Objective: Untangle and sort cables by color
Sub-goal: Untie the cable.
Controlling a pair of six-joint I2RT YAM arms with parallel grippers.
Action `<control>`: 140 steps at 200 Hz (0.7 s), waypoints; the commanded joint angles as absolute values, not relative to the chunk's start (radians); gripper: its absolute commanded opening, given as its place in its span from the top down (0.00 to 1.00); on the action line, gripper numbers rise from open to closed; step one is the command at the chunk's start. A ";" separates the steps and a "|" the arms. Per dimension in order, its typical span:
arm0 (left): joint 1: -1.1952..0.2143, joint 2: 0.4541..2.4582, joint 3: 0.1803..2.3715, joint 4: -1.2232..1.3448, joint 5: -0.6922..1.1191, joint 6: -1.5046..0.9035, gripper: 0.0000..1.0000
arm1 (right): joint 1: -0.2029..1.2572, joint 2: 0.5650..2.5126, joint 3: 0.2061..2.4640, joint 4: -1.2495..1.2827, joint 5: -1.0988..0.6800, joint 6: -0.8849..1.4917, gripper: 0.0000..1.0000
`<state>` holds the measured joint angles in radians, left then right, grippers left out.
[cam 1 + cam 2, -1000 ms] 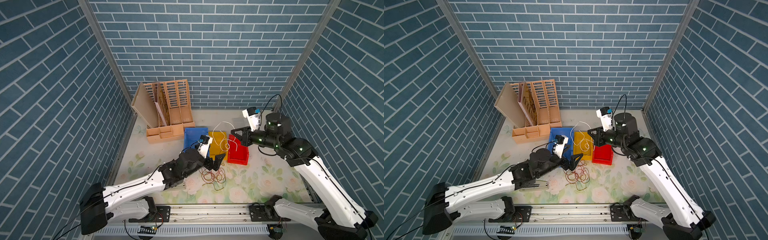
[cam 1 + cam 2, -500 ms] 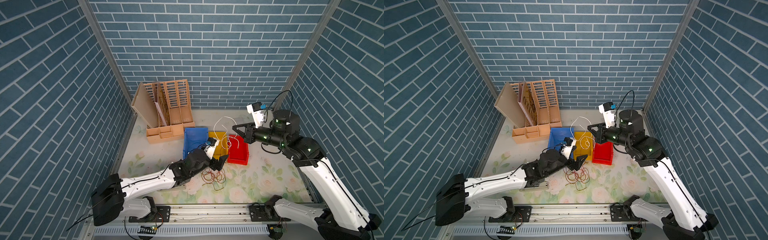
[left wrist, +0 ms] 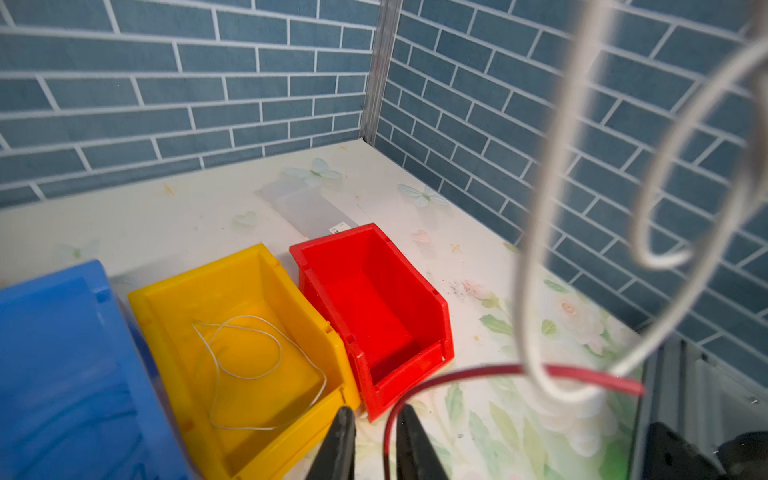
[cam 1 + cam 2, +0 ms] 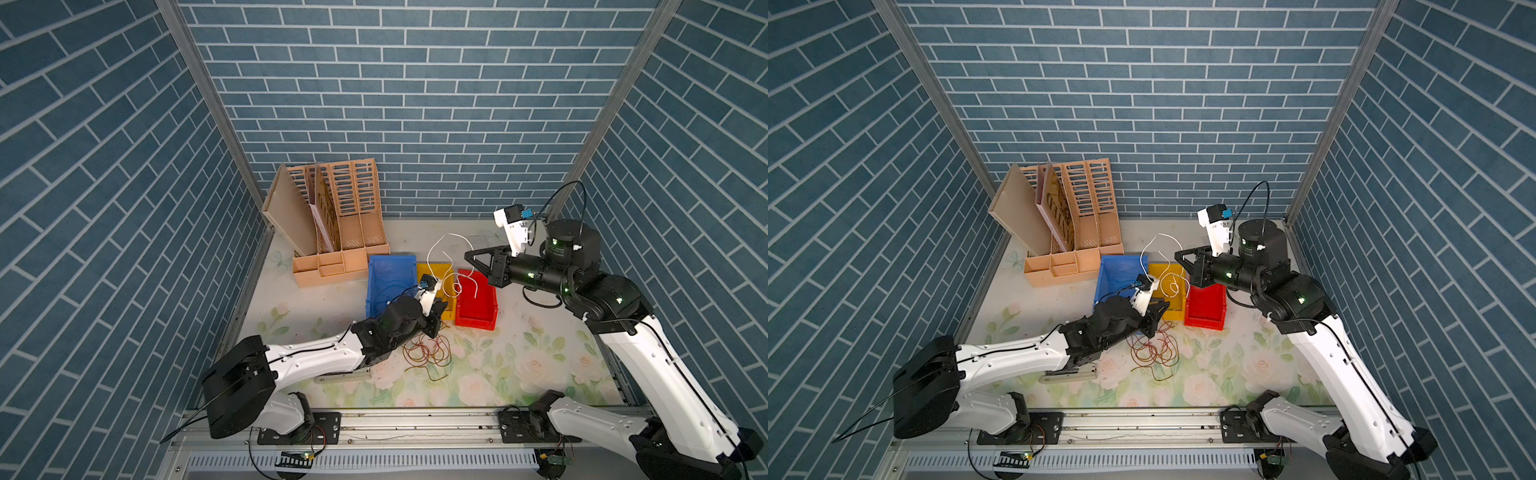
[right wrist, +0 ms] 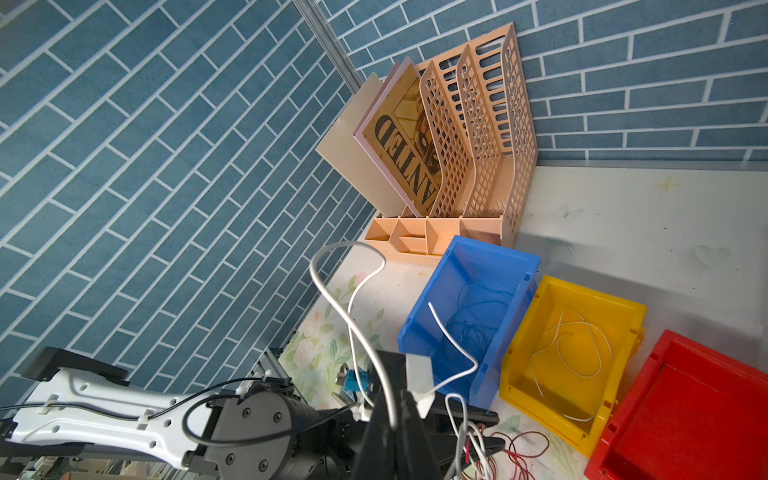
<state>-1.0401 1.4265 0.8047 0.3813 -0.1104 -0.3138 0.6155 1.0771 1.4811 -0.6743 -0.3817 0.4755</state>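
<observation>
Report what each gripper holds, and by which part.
The right gripper is shut on the white cable, mid-length, loops either side. The left gripper flanks a red cable back from its free end; a firm pinch cannot be told.

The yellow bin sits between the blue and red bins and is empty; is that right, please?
Not empty: the yellow bin does sit between the blue bin and red bin, but the left wrist view shows a looped white cable lying in it.
</observation>
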 commanded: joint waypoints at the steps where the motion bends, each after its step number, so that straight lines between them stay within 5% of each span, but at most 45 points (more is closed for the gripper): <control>1: -1.026 1.447 0.838 0.363 -0.082 -0.342 0.92 | 0.620 1.055 1.492 -0.677 -0.376 0.495 1.00; 22: -1.020 1.456 0.837 0.329 -0.070 -0.359 1.00 | 0.620 1.055 1.493 -0.675 -0.337 0.491 1.00; 140: -1.020 1.312 0.721 0.205 -0.043 -0.447 1.00 | 0.617 1.131 1.381 -0.597 -0.119 0.468 1.00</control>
<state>-1.0252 1.3624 0.7521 0.2363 -0.0532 -0.4194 0.6151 1.1240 1.4513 -0.6407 -0.1738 0.4747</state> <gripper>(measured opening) 0.068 0.038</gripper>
